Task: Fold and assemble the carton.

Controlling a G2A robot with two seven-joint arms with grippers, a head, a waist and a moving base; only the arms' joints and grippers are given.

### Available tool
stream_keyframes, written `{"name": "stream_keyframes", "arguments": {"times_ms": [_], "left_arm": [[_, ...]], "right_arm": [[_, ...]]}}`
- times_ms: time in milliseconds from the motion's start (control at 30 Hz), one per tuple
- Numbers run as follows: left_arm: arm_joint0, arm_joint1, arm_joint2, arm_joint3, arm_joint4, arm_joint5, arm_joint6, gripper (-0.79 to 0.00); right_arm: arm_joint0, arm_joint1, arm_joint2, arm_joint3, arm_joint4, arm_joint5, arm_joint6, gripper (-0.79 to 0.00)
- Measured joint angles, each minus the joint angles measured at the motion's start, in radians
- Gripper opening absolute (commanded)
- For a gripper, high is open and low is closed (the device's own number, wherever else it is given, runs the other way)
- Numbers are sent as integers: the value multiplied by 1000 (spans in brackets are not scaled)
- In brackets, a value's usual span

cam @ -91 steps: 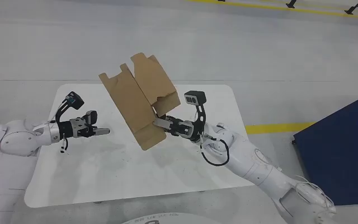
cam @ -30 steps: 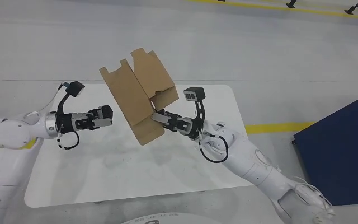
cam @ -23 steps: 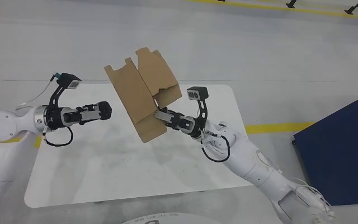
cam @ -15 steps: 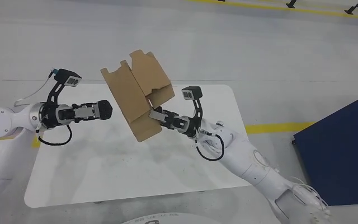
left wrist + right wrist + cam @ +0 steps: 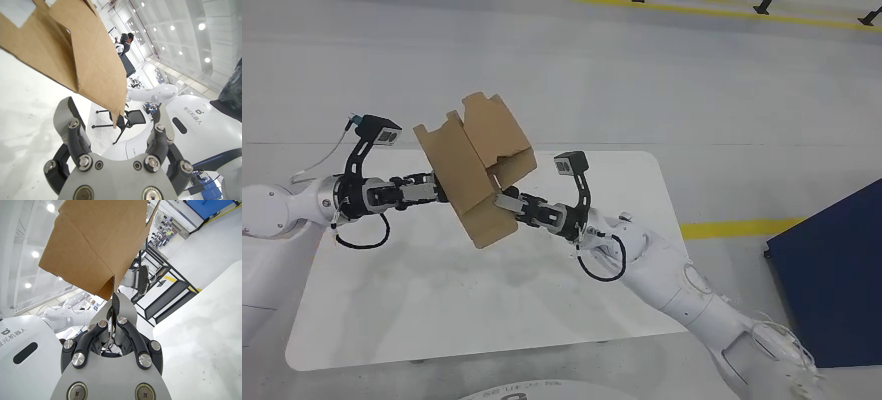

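The right hand (image 5: pixel 113 306) clamps an edge of the carton (image 5: pixel 474 165), held above the worktop (image 5: pixel 442 310); the left hand (image 5: pixel 115 113), spread wide, flanks one corner.

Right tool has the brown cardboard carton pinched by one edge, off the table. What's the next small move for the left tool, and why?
Probably ease the left tool slightly forward over the near corner of the brown cardboard carton. Its jaws stand open with that corner just at their ends, while the right tool alone pinches an edge, so a second grip seems needed before folding.
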Motion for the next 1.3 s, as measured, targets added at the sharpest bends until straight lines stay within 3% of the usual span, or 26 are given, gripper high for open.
{"name": "stream_keyframes", "arguments": {"times_ms": [200, 300, 367, 467, 500, 533, 567, 800, 900, 967, 1033, 1133, 1233, 1300], "left_arm": [[-22, -1, 31, 20, -21, -19, 19, -493], [-26, 1, 35, 23, -28, -27, 27, -576], [-26, 3, 35, 26, -29, -35, 35, -763], [-23, 6, 33, 35, -26, -52, 52, -785], [-21, 7, 31, 39, -21, -59, 59, -785], [-18, 9, 29, 42, -11, -71, 71, -785], [-16, 11, 28, 43, -4, -80, 80, -785], [2, 34, -33, 59, 105, -170, 170, -785], [18, 47, -99, 65, 302, -253, 270, -785], [44, 50, -149, 19, 521, -252, 402, -785], [92, 44, -176, -79, 787, -162, 574, -785], [168, 31, -153, -225, 1143, 13, 799, -785], [213, 17, -85, -310, 1458, 173, 966, -785], [226, 9, -32, -318, 1584, 206, 997, -785]], "right_arm": [[-3, -11, 6, 5, -7, 10, 13, -785], [-3, -16, 6, 6, -14, 19, 21, -785], [-2, -20, 5, 7, -17, 25, 32, -785], [1, -26, 5, 10, -24, 33, 44, -785], [1, -27, 5, 11, -26, 36, 47, -643], [2, -30, 5, 12, -28, 41, 50, -225], [2, -31, 5, 14, -30, 46, 51, 0], [-2, -32, 53, 43, -13, 43, 62, 0], [-31, -22, 128, 63, 18, 2, 17, 0], [-70, -11, 184, 54, 54, -41, 14, 0], [-117, 1, 246, 43, 93, -84, 23, 0], [-192, 17, 336, 17, 121, -133, 20, 0], [-265, 27, 413, -17, 124, -164, 1, 0], [-303, 30, 447, -42, 132, -172, -18, 0]]}}
